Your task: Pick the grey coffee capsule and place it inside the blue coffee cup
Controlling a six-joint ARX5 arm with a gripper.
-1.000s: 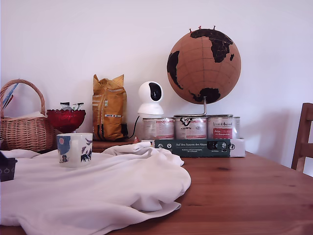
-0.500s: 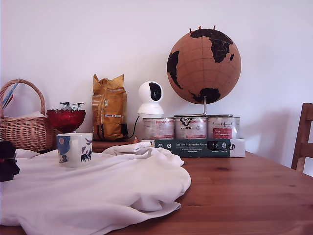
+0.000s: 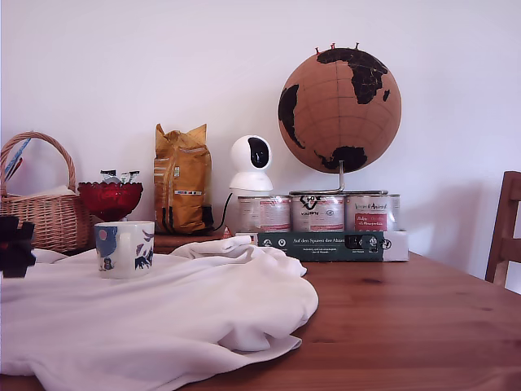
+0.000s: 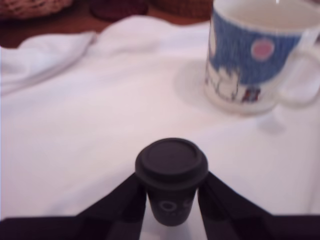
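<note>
The end effector (image 4: 171, 207) holds the capsule (image 4: 171, 175) between its two dark fingers (image 4: 127, 202), which press on the lower body from both sides. The capsule stands upright with its flat lid on top, and I think this is so that it can go into the cup (image 4: 252, 55) without turning. It seems lifted a little above the white cloth (image 4: 100, 125), but I cannot say for sure.

The cup stands upright on the cloth, near the worktop (image 3: 423, 318) edge at the exterior view's left, with its mouth open upward. It is near the capsule but apart from it, so the carrying step is probably not finished.

In the exterior view only a dark part of the end effector (image 3: 15, 244) shows at the left border, and the capsule cannot be made out there. In the wrist view the cup rim and handle are cut off, and the capsule's pale marks are blurred.
</note>
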